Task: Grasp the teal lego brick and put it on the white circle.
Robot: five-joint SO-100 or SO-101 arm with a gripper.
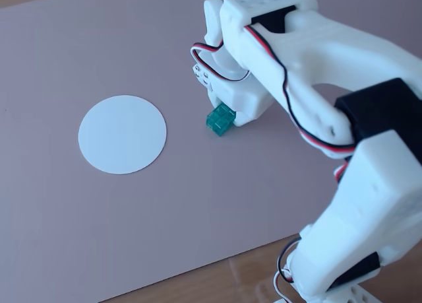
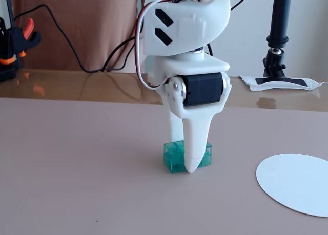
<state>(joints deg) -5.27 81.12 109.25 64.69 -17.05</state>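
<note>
The teal lego brick (image 1: 219,121) rests on the pinkish mat, to the right of the white circle (image 1: 122,133) in a fixed view. My gripper (image 1: 228,113) points down over the brick, with one white finger on each side of it. In the other fixed view the front finger (image 2: 193,148) covers part of the brick (image 2: 173,156), the rear finger stands behind it, and the gripper (image 2: 185,162) looks closed on it at mat level. There the white circle (image 2: 300,184) lies at the lower right, apart from the brick.
The pinkish mat (image 1: 99,237) covers a glass-topped table. My arm's body (image 1: 356,217) fills the lower right of one fixed view. At the back stand a black camera pole (image 2: 279,35), a taped white patch (image 2: 279,82), an orange-and-black clamp (image 2: 13,43) and cables.
</note>
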